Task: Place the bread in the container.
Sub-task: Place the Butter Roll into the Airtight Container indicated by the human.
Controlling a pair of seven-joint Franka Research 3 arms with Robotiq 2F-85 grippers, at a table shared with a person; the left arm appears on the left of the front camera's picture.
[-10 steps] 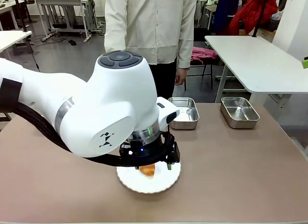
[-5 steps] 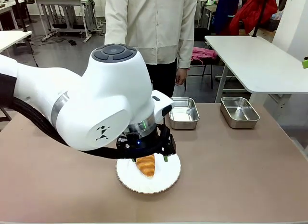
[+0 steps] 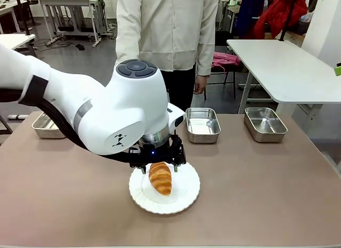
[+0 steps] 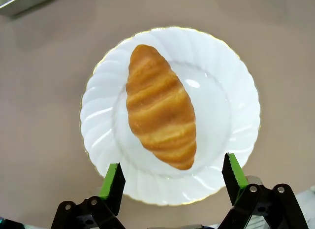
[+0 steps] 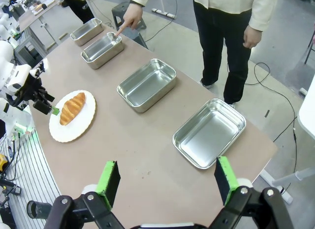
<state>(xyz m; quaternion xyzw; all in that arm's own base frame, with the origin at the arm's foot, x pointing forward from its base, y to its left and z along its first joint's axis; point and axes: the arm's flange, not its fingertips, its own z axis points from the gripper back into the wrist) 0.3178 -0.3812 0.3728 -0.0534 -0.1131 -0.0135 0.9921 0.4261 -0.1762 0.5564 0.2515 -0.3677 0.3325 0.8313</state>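
The left gripper (image 4: 172,177) hangs over the plate (image 4: 236,91) with its fingers (image 4: 114,179) spread wide and holding nothing. The bread (image 4: 160,107) lies on the plate, ahead of and between the fingertips, touching neither. The right gripper (image 5: 165,182) is also released, fingers (image 5: 109,176) apart, high above the tabletop (image 5: 142,140). Far beyond them, a person's hand (image 5: 129,15) points a finger into a container (image 5: 102,47), the second in a row of four.
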